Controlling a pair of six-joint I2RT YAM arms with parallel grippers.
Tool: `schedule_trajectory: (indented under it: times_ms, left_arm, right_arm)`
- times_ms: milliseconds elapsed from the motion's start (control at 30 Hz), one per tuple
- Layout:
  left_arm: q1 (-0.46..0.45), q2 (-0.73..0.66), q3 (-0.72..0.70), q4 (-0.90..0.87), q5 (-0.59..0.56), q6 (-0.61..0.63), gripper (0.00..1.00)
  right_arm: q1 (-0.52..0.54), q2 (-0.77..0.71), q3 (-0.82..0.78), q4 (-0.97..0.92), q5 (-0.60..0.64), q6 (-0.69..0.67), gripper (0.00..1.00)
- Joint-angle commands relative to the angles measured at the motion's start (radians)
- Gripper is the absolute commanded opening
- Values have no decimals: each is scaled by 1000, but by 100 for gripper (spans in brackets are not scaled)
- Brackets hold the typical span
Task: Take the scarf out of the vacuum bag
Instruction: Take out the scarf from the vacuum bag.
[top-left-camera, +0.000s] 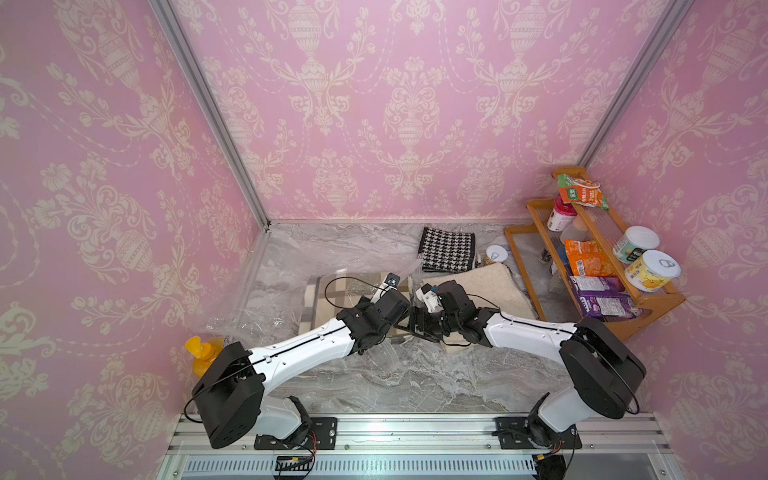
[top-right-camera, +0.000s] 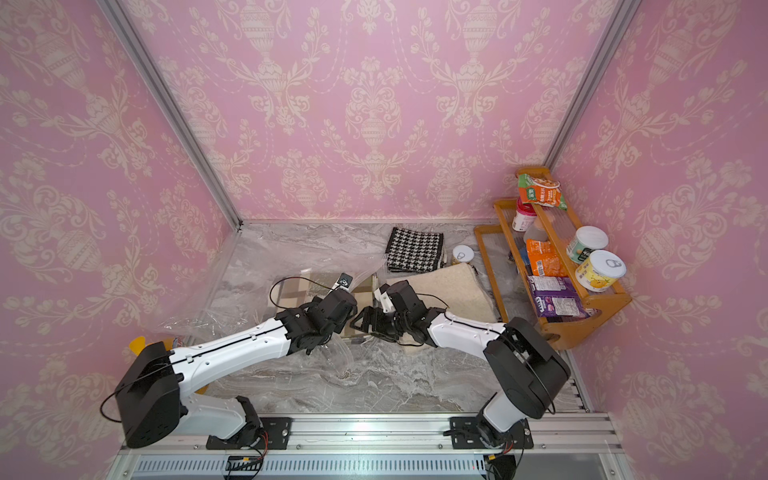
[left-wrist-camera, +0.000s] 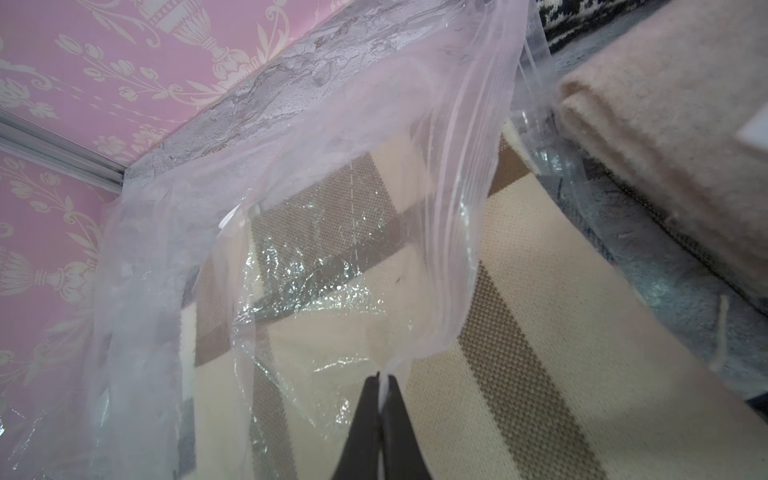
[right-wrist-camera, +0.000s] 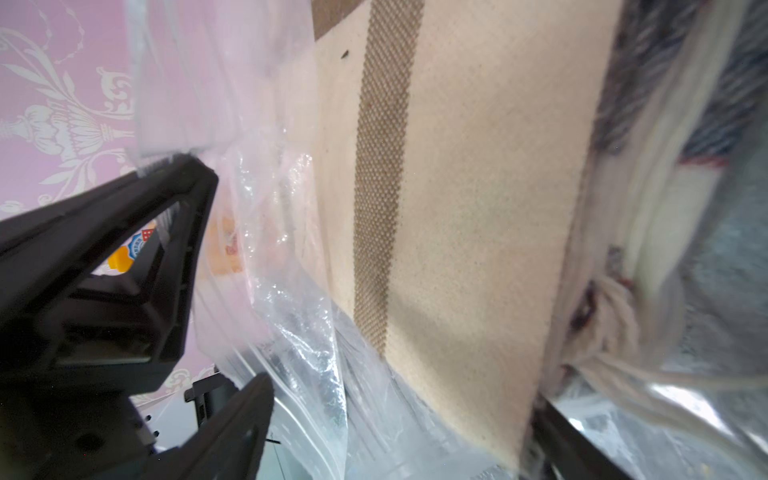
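The plaid scarf (left-wrist-camera: 519, 332) lies flat on the table (top-left-camera: 374, 382), partly inside the mouth of the vacuum bag (left-wrist-camera: 332, 145). Note that the left end effector (left-wrist-camera: 381, 380) is closed on the bag's upper film, raising it so the opening gapes. The right end effector (right-wrist-camera: 401, 388) is open, jaws straddling the scarf's edge; you likely close and pull next.

Nothing legible anywhere. White print on the purple foil pouch (top-left-camera: 603, 298) and the orange foil pouch (top-left-camera: 589, 258), at the right of a top view on the orange wooden rack (top-left-camera: 642, 322): too small to read. Same for the yellow-labelled round tin (top-left-camera: 649, 272) and the green-and-orange packet (top-left-camera: 579, 193). At the left of the right wrist view, a blue, red and orange emblem (right-wrist-camera: 133, 249), no wording readable.
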Motion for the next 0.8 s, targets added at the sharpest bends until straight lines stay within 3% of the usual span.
schedule_trajectory:
  times_ms: [0, 333, 567, 767]
  left_arm:
    - [-4, -28, -23, 2, 4, -22, 0]
    - [-3, -17, -16, -24, -37, -18, 0]
    - [0, -12, -15, -30, -42, -14, 0]
    - [2, -15, -15, -26, -42, -12, 0]
  right_arm:
    - [10, 23, -13, 110, -35, 59, 87]
    - [21, 74, -13, 170, -18, 100, 81]
    - [41, 10, 20, 56, 23, 51, 80]
    - [43, 17, -18, 264, -30, 161, 79]
